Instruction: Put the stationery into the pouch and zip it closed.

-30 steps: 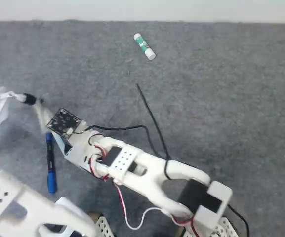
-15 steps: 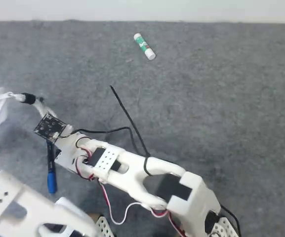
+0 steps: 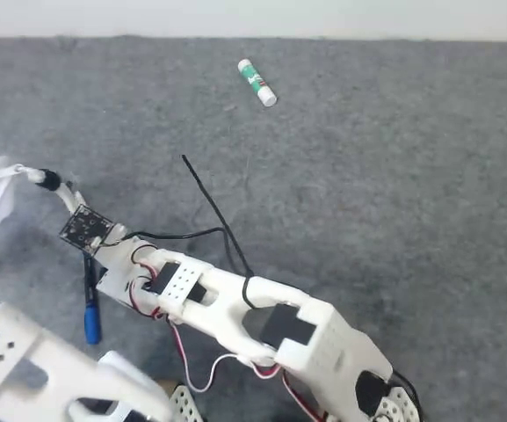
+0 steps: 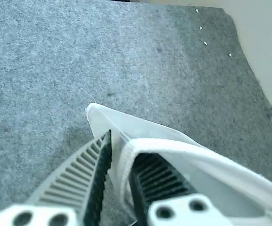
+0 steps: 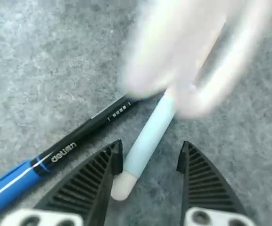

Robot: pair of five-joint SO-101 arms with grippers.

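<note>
High view shows glue stick (image 3: 257, 83) on grey carpet (image 3: 394, 176), pale strip (image 3: 253, 18) beyond.

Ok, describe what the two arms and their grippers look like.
Both arms are white plastic. The right arm has perforated plates, black servo blocks, red and white wires, a black cable and a circuit board at its wrist. The left arm is perforated. The right gripper has black ribbed fingers; the left gripper has pale ones with black ribs.

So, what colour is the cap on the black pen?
Blue. The cap of the pen shows best in the right wrist view.
</note>
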